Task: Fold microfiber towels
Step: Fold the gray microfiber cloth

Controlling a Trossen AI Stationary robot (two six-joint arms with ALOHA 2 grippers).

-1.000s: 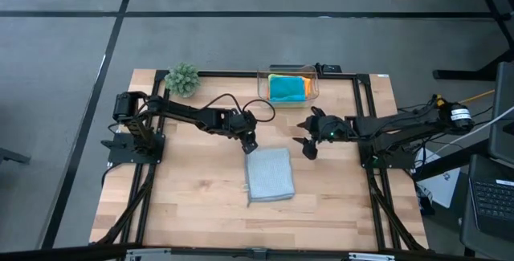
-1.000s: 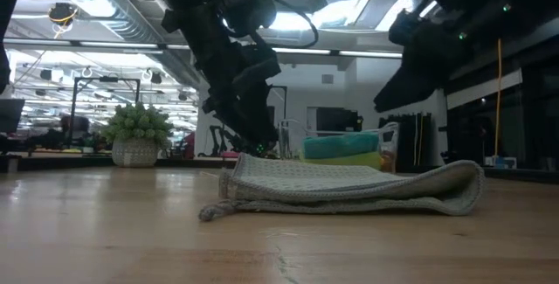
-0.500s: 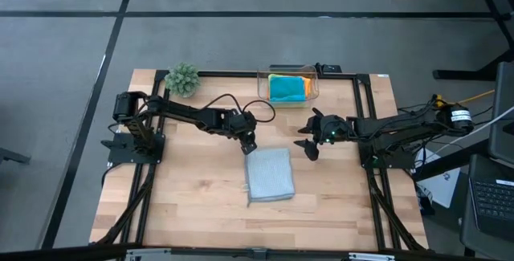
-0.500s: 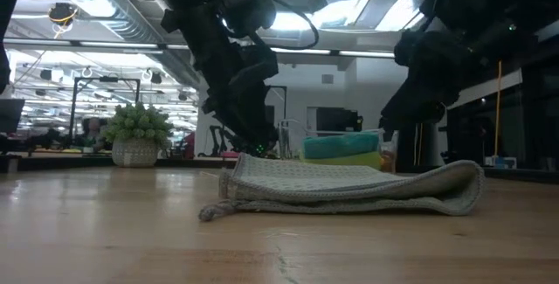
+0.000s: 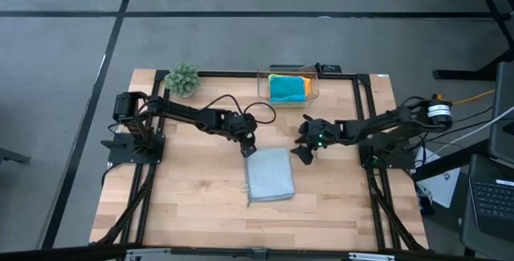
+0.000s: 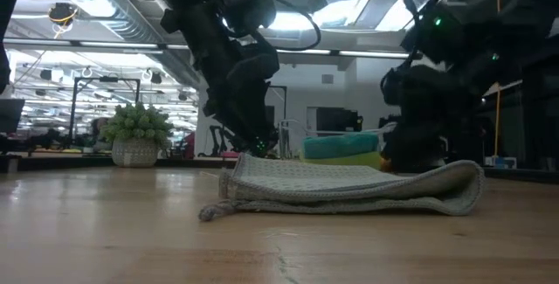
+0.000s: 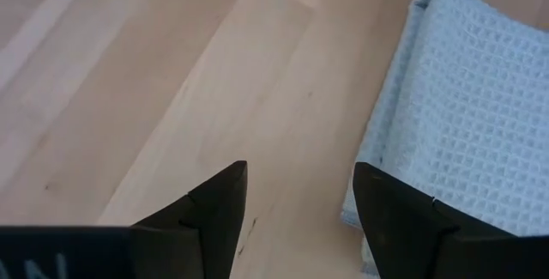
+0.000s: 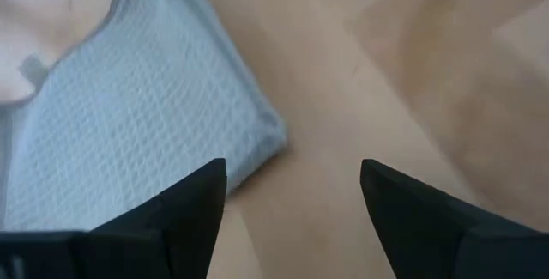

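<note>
Wood table on a grey floor, black frame round it. Going left to right for you: plant at the far left corner, then your left gripper low over the bare wood, just beside the far left corner of the grey towel; jaws apart, nothing between them. The grey towel lies folded flat in the middle of the table, and in the low view its fold bulges on the right side. Clear box at the far edge holds a blue towel on top, with an orange towel edge showing beside it. Your right gripper hangs just off the grey towel's far right corner, jaws apart and empty. Right wrist view shows that corner flat on the wood, between the fingers.
</note>
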